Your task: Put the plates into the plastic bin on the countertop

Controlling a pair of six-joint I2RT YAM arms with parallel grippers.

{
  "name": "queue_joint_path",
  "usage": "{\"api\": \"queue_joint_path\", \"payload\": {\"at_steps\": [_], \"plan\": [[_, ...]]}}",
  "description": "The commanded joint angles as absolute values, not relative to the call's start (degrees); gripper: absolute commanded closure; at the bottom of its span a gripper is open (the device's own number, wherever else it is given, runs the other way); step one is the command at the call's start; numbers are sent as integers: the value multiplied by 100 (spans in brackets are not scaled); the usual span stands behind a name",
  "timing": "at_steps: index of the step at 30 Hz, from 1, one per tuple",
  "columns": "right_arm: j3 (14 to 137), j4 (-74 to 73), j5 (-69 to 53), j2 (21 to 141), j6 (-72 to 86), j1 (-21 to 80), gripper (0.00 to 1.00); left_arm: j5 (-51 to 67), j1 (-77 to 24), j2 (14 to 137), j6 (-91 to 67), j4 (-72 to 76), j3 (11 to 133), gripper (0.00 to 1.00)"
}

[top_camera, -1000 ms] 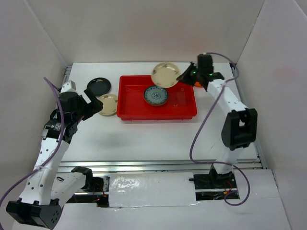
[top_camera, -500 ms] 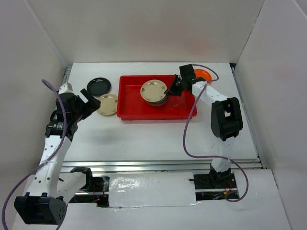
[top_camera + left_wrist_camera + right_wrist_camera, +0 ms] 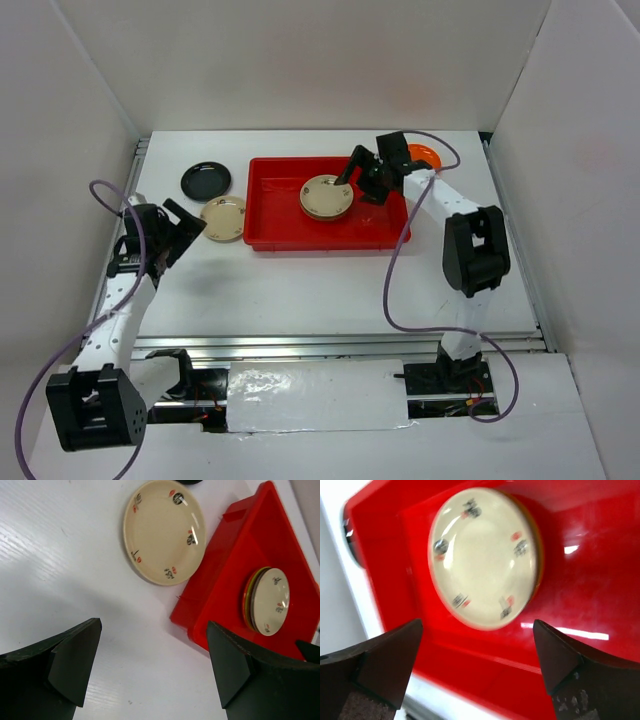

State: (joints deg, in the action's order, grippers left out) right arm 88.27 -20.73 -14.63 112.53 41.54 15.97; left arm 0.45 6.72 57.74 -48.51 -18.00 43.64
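The red plastic bin lies at the middle of the white countertop. In it sits a stack of plates topped by a cream floral plate. My right gripper hovers open just right of that stack, holding nothing. A second cream floral plate and a black plate rest on the countertop left of the bin. An orange plate lies behind the right arm. My left gripper stands open and empty beside the left cream plate.
White walls close in the countertop at the back and on both sides. A metal rail runs along the front edge. Purple cables hang from both arms. The bin's near left corner lies close to my left gripper's right finger.
My right gripper carried the cream plate from the back right down onto the blue patterned plate in the bin, then opened and let it go. The left arm moved lower.
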Motion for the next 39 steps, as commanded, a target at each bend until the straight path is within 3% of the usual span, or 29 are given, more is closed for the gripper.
{"api": "queue_joint_path", "payload": {"at_steps": [1, 5, 13, 19, 25, 26, 29, 31, 35, 37, 39], "plan": [[8763, -1986, -1074, 10039, 3921, 1854, 0, 44, 747, 6081, -5405, -986, 3974, 1], [8675, -2417, -914, 9300, 3797, 2004, 0, 123, 975, 6775, -5563, -212, 3832, 1], [7191, -2110, -1493, 7358, 3542, 2434, 0, 315, 1098, 8506, -5572, 746, 4358, 1], [6522, -1828, -2021, 6320, 3568, 2654, 0, 554, 1151, 9605, -5598, 1064, 4719, 12], [6434, -1969, -2092, 6030, 3498, 2505, 0, 536, 1116, 10046, -5485, 1020, 4869, 34], [6381, -1899, -2092, 5968, 3515, 2496, 0, 519, 1108, 10072, -5484, 993, 4878, 44], [6275, -1820, -2153, 5950, 3577, 2382, 0, 212, 1046, 9871, -5493, 827, 4790, 61], [6267, -1793, -2249, 5968, 3595, 2320, 0, 36, 1020, 9730, -5441, 607, 4729, 67], [6258, -1828, -2066, 5906, 3612, 2320, 0, -658, 1020, 9256, -5370, -200, 4834, 93], [6275, -1872, -2065, 5871, 3577, 2294, 0, -816, 1046, 8845, -5353, -333, 4764, 100], [6284, -1933, -2065, 5801, 3560, 2224, 0, -966, 1063, 8309, -5344, -674, 4737, 100]]}}
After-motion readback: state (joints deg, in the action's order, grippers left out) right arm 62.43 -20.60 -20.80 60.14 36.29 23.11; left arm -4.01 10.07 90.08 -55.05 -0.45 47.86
